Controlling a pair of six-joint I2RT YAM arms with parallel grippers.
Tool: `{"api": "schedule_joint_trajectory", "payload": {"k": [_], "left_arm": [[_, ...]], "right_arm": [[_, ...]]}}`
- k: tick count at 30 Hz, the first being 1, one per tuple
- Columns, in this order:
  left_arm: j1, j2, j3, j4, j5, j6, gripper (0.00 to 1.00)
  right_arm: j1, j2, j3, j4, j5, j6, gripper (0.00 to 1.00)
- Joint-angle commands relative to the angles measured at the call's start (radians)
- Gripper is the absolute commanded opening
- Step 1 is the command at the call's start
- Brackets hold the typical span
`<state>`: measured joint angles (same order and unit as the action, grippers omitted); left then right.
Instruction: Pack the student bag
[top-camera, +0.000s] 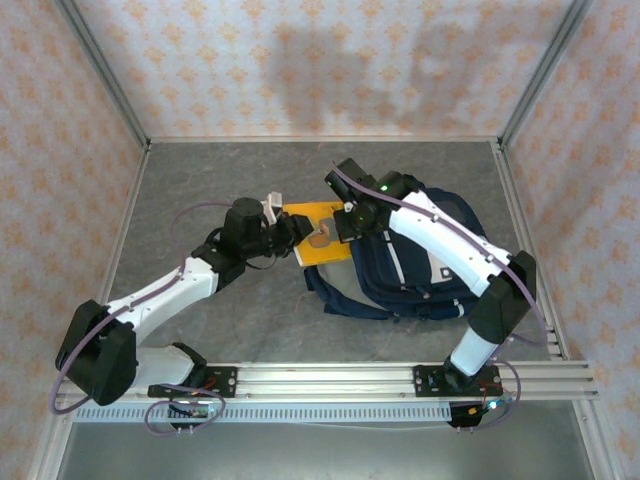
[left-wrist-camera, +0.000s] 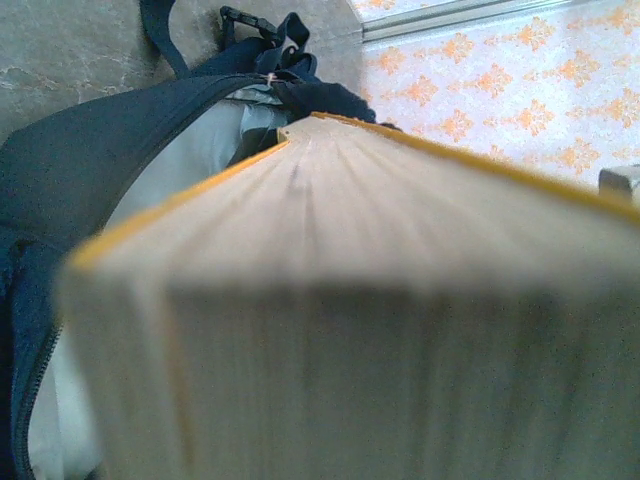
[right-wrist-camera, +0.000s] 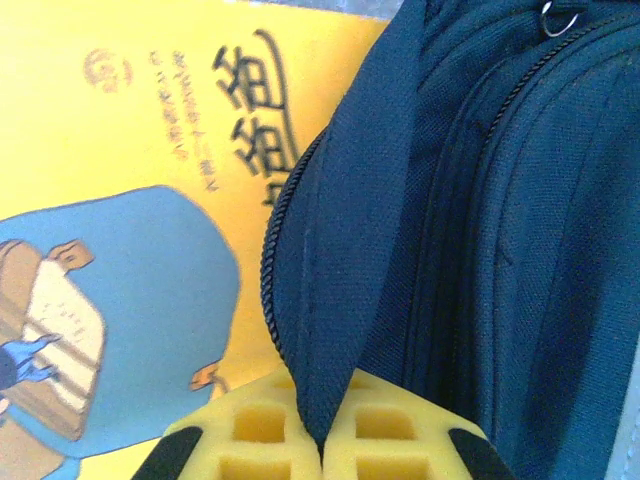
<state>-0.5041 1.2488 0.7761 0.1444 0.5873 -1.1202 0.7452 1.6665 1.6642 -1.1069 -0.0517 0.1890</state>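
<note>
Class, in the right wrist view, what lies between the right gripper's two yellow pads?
A fold of navy fabric from the student bag, pinched by the pads of the right gripper; the right wrist view shows it, with the yellow book alongside.

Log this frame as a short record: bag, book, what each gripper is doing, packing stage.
bag: large navy blue fabric backpack, lying on the grey table, main zip open
book: thick yellow-covered book, at the bag's opening, most of it outside
left gripper: shut on the book's near edge
right gripper: shut, pinching the bag's zippered opening flap, which overlaps the book cover
stage: book not yet inside
</note>
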Motion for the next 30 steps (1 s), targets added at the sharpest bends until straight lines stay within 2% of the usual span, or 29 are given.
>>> {"api": "schedule_joint_trajectory", "payload": {"k": [1, 7, 17, 21, 30], "left_arm": [[0.009, -0.090, 0.048, -0.083, 0.008, 0.116, 0.00], [0.060, -0.146, 0.013, -0.166, 0.039, 0.158, 0.00], [0.051, -0.118, 0.004, -0.045, 0.149, 0.111, 0.00], [0.015, -0.080, -0.005, 0.051, 0.152, 0.038, 0.00], [-0.083, 0.046, 0.027, 0.267, 0.078, -0.106, 0.00]], "right_arm": [[-0.012, -0.067, 0.095, -0.058, 0.040, -0.046, 0.00], [-0.060, -0.152, 0.147, -0.126, 0.012, -0.115, 0.00], [-0.111, -0.320, 0.115, -0.073, -0.021, -0.197, 0.00], [-0.118, -0.314, 0.143, -0.103, -0.033, -0.199, 0.00], [-0.122, -0.307, 0.148, -0.085, -0.040, -0.182, 0.00]]}}
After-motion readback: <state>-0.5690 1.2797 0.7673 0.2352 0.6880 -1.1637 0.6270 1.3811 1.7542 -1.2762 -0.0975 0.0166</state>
